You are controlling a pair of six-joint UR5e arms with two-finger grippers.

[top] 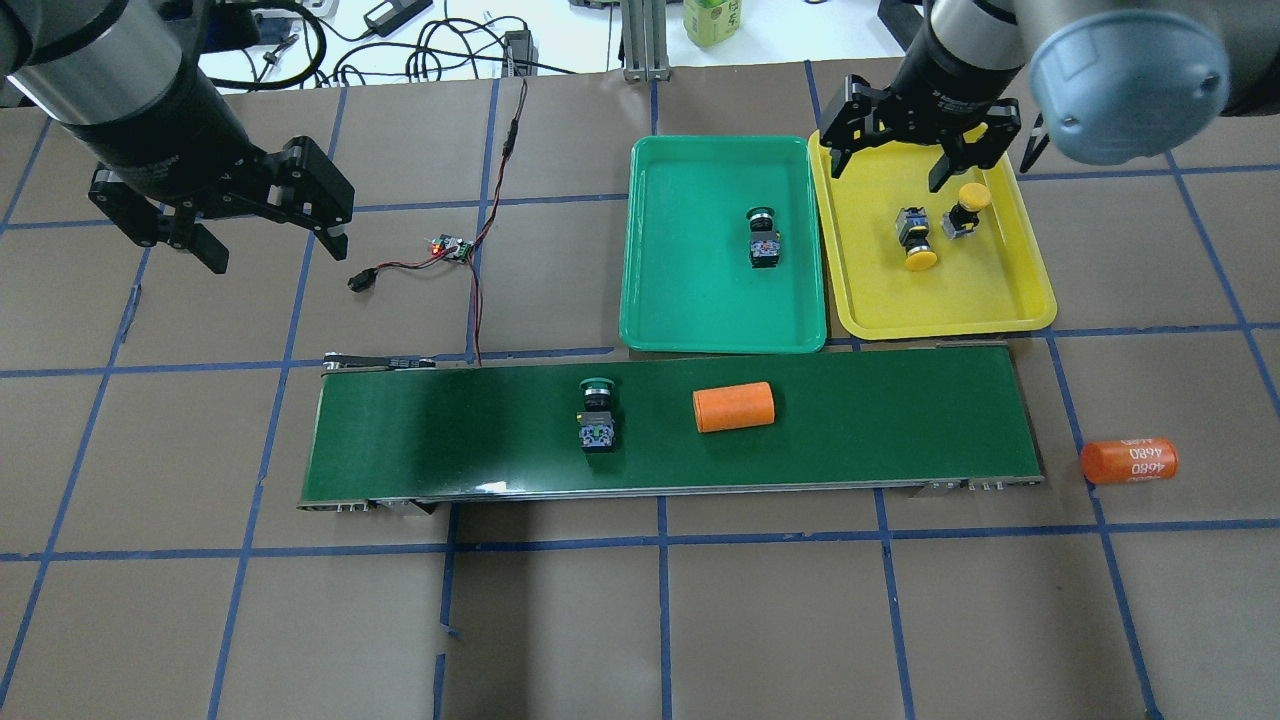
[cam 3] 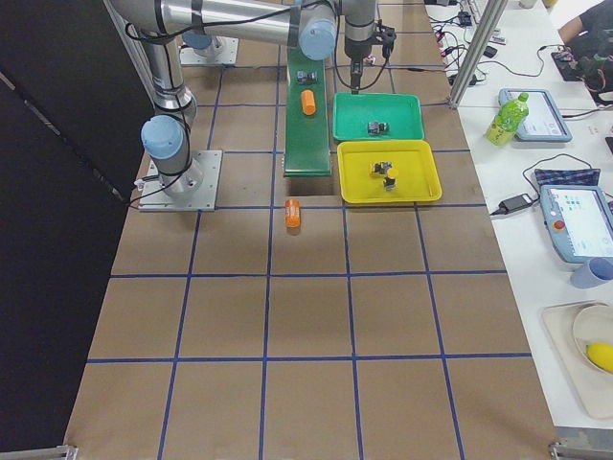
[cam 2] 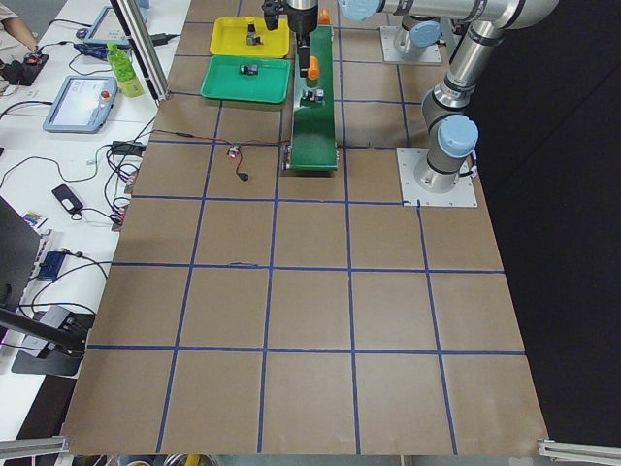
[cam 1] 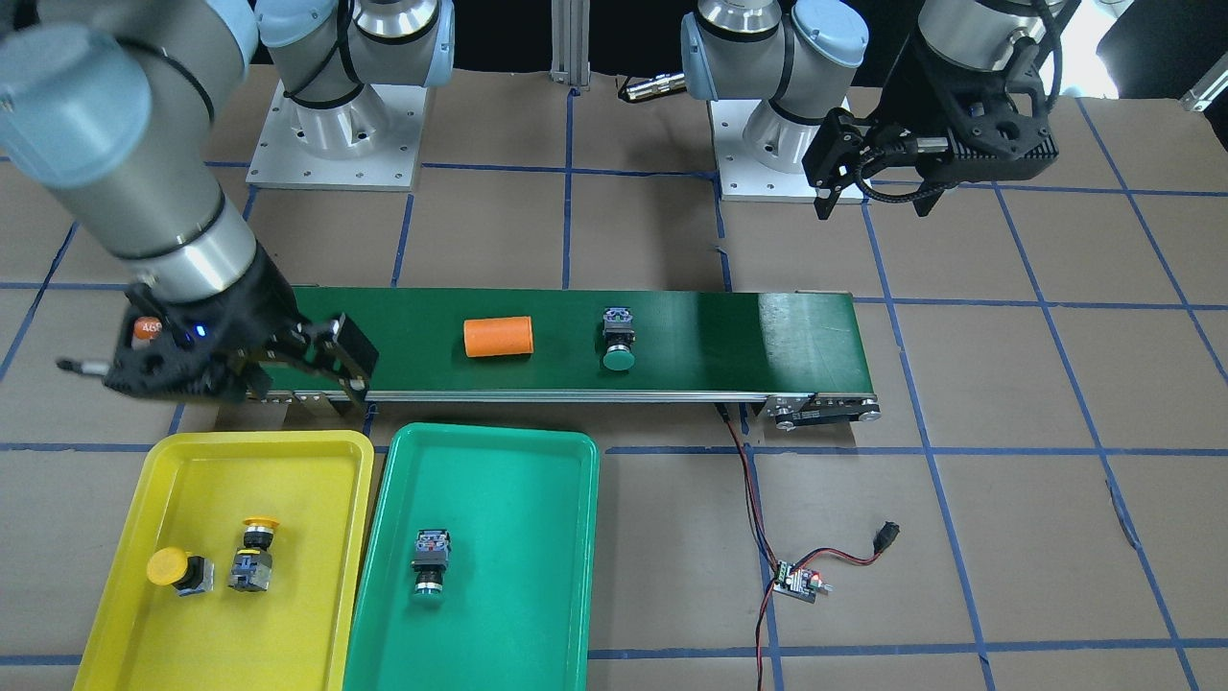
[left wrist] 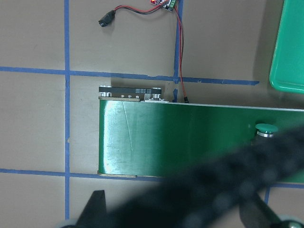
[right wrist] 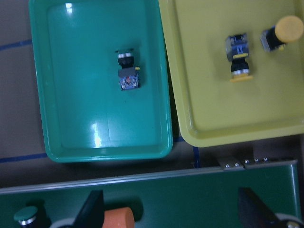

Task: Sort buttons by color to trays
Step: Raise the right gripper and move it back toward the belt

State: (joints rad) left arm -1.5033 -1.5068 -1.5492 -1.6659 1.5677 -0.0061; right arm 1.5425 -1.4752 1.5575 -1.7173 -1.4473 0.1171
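Left gripper (top: 270,240) – jaws spread, empty, above table (top: 180,450). Conveyor belt (top: 880,420) carries green-capped button (top: 597,413), orange cylinder (top: 734,407). Green tray (top: 690,310) holds one green button (top: 763,237). Yellow tray (top: 1000,295) holds two yellow buttons (top: 915,240) (top: 965,208) – right gripper (top: 893,168) above, fingers apart, empty.

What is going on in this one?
Two robot arms are sorting push-button switches by cap colour. Both yellow-capped buttons lie in the shallow yellow plastic tray and one green-capped button lies in the green plastic tray. The other green-capped button sits on the dark-green conveyor belt, beside an orange cylinder. Neither arm holds anything: the right pincer hangs open near the trays, the left pincer open off to the side.
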